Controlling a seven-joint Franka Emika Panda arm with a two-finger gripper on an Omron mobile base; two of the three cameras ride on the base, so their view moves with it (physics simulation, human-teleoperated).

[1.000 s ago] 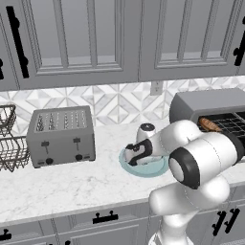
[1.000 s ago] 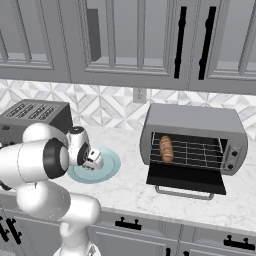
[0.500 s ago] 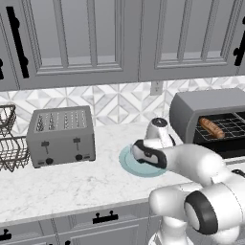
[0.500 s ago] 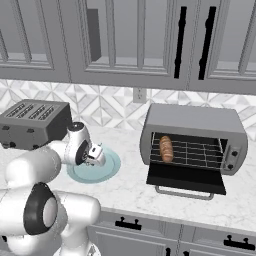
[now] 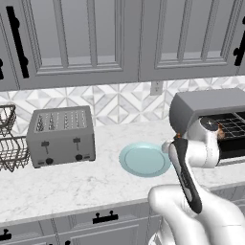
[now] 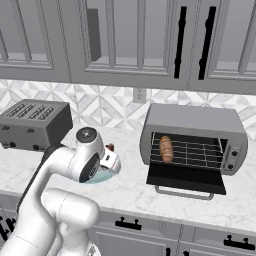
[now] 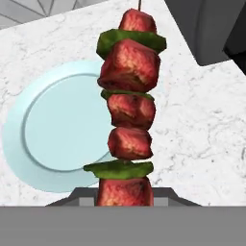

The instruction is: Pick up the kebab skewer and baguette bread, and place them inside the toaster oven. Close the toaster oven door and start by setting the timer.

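My claw (image 6: 112,159) is nearly closed, its jaws narrowed around the base of the kebab skewer (image 7: 129,103), which stands up out of my grip toward twelve o'clock in the hand view, red meat chunks with green slices between them. Beneath it lies the pale teal plate (image 7: 57,129), spreading toward nine o'clock from the skewer, bare on the marble counter (image 7: 202,125). In the right base view I hang over the plate's edge, with the toaster oven (image 6: 195,142) at three o'clock from me. Its door (image 6: 186,178) is dropped flat open, and the baguette bread (image 6: 166,148) rests on the rack at the left end. The slot toaster (image 5: 61,134) sits at nine o'clock from the plate.
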